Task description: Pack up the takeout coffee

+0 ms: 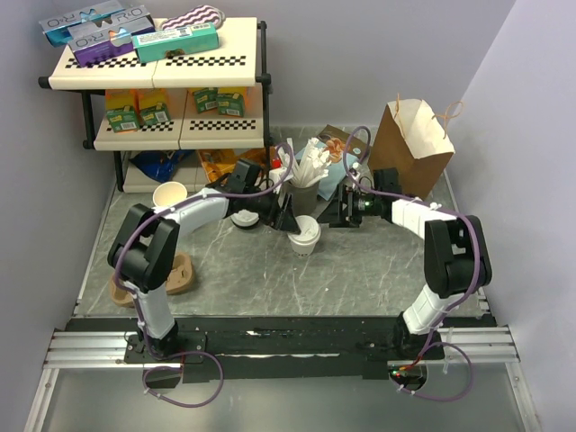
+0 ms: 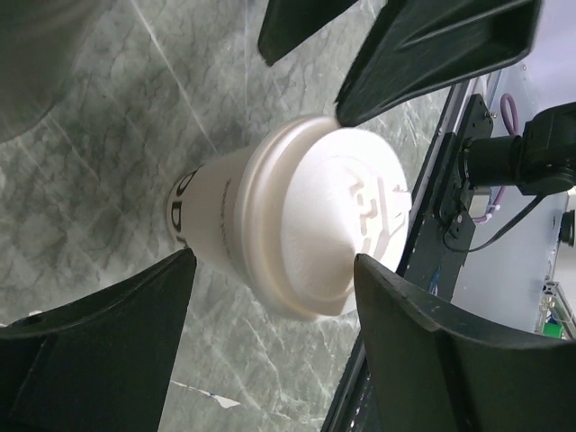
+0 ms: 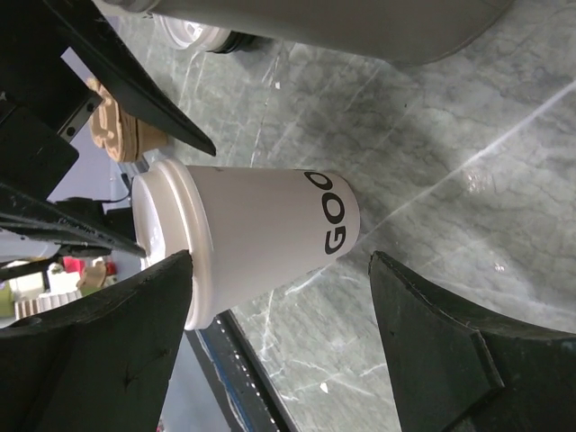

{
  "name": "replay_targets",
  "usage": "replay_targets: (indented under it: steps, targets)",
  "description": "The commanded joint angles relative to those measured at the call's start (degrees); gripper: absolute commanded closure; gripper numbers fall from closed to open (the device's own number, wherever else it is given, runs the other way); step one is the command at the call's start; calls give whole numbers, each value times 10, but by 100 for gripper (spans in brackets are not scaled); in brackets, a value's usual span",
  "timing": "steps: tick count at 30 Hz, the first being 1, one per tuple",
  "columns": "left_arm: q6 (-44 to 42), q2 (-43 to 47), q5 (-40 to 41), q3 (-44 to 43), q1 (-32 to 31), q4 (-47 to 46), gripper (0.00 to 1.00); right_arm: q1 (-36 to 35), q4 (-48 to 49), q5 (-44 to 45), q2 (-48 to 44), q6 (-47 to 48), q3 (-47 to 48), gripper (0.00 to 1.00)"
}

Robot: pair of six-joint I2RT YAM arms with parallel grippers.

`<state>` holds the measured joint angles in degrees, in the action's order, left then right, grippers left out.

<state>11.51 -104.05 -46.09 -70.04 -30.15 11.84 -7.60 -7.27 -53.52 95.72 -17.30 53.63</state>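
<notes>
While both pairs stand wide open, nothing is held. Left fingers (image 2: 108, 351) straddle the cup (image 2: 297, 225) with table showing on either side. Right fingers (image 3: 99, 351) straddle it too, coming from the opp. side. In the left wrist view one right tip sits right at the lid rim; touching or not, can't tell.

Cup is upright on the table (image 1: 378, 270) at mid-scene, lid on, just near of the straw holder (image 1: 304, 187). Its long axis is vertical, so a sideways pinch across the wall suits it. It lies between the two arms: left fingers reach in from its far-left, right fingers from its far-right. Top view puts the left pair a bit nearer, prob. the one to close. The right pair would need to back off first or the tips could clash.

Bag (image 1: 412, 139) stands mouth-up at far right, well apart from the cup and past the right arm.

Count:
- 1 lidded cup
- 1 bag
- 1 straw holder
- 1 stack of lidless cups (image 1: 169, 193) at left
- 1 pile of loose lids (image 1: 243, 219) just left of the left fingers
- 1 pulp carrier (image 1: 180, 273) near-left
- 2 arms
</notes>
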Motion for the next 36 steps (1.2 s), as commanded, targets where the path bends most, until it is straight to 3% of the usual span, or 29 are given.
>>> replay_targets:
  steps: [1, 10, 16, 20, 27, 36]
  targets:
    - [2, -10, -3, -30, -4, -8, 23, -7, -15, -2, 16, 8, 27, 16]
    - [21, -38, 9, -22, 2, -18, 26, -7, -74, 68, 40, 32, 35, 18]
    - [112, -48, -79, 31, 35, -115, 29, -8, -83, 76, 44, 36, 43, 18]
    - [221, -63, -126, 78, 47, -236, 30, -9, -88, 84, 50, 40, 44, 18]
    - [256, -70, -138, 125, 45, -284, 31, -17, -95, 104, 51, 51, 45, 18]
    - [158, -26, -141, 47, 46, -169, 25, -22, -71, 74, 4, 45, 39, 17]
